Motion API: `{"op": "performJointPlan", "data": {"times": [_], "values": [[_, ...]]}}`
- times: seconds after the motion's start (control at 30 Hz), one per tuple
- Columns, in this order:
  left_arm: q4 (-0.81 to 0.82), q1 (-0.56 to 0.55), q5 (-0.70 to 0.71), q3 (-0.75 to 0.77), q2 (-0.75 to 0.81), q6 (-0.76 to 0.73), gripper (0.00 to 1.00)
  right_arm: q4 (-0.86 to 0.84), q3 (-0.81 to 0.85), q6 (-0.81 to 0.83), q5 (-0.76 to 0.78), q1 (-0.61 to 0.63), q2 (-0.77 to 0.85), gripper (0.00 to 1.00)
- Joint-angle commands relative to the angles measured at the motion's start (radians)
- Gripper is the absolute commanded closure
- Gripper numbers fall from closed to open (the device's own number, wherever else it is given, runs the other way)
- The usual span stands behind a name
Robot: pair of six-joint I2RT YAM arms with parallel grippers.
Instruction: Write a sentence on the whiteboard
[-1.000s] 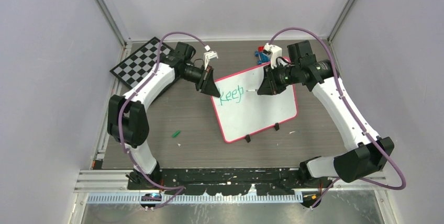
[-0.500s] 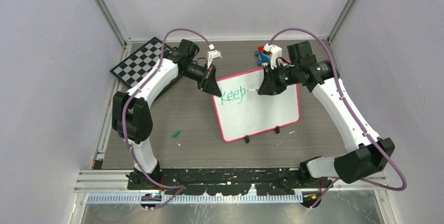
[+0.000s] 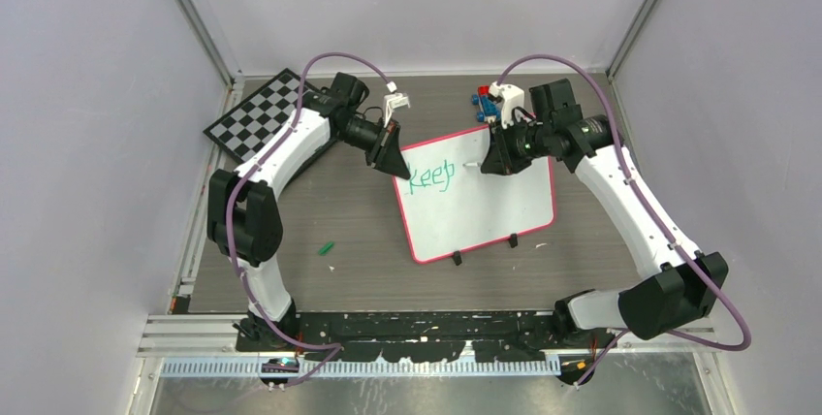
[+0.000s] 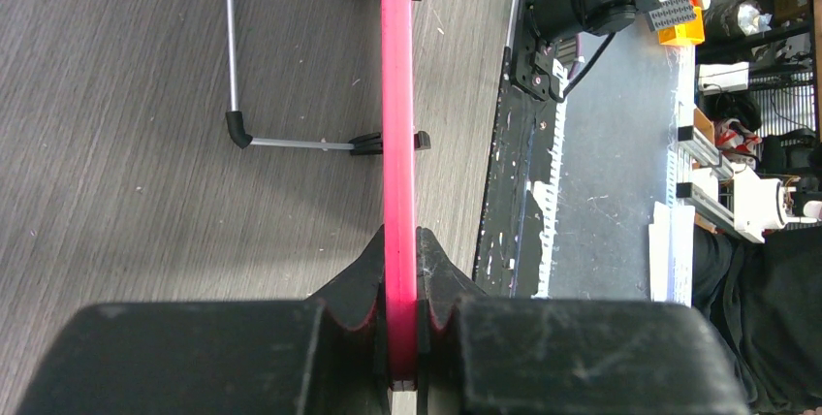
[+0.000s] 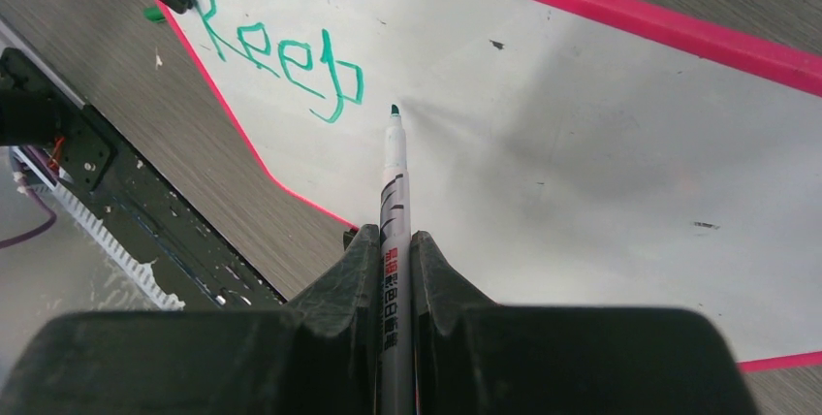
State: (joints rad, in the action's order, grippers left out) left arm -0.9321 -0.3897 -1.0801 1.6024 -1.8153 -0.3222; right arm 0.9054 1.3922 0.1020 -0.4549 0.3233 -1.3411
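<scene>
The whiteboard (image 3: 485, 207) with its pink rim stands tilted at the middle of the table. Green lettering reading "Keep" (image 3: 429, 177) sits at its upper left; it also shows in the right wrist view (image 5: 281, 66). My left gripper (image 3: 395, 169) is shut on the board's upper left rim (image 4: 398, 143). My right gripper (image 3: 488, 163) is shut on a white marker (image 5: 394, 202). The marker's green tip (image 5: 395, 110) is just right of the "p", close to the board; I cannot tell if it touches.
A checkered chessboard (image 3: 254, 114) lies at the back left. Red and blue blocks (image 3: 481, 101) sit behind the whiteboard. A small green cap (image 3: 327, 247) lies on the table left of the board. The board's black feet (image 3: 457, 258) rest at its near edge.
The left arm and the board's top left corner shifted slightly right early on. The right gripper with the marker moved a little right, away from the "p".
</scene>
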Motion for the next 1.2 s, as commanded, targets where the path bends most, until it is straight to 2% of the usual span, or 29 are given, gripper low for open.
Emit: {"op": "performJointPlan", "data": {"times": [0.0, 0.73, 1.17], "values": [[-0.035, -0.014, -0.011, 0.011, 0.011, -0.017, 1.00, -0.049, -0.010, -0.010, 0.021, 0.000, 0.025, 1.00], [-0.024, -0.014, -0.009, -0.006, 0.019, -0.017, 1.00, -0.042, -0.058, 0.014, 0.084, 0.000, 0.025, 1.00], [-0.019, -0.014, -0.008, -0.012, 0.022, -0.018, 1.00, -0.041, 0.060, 0.024, 0.138, 0.000, -0.020, 1.00]]}}
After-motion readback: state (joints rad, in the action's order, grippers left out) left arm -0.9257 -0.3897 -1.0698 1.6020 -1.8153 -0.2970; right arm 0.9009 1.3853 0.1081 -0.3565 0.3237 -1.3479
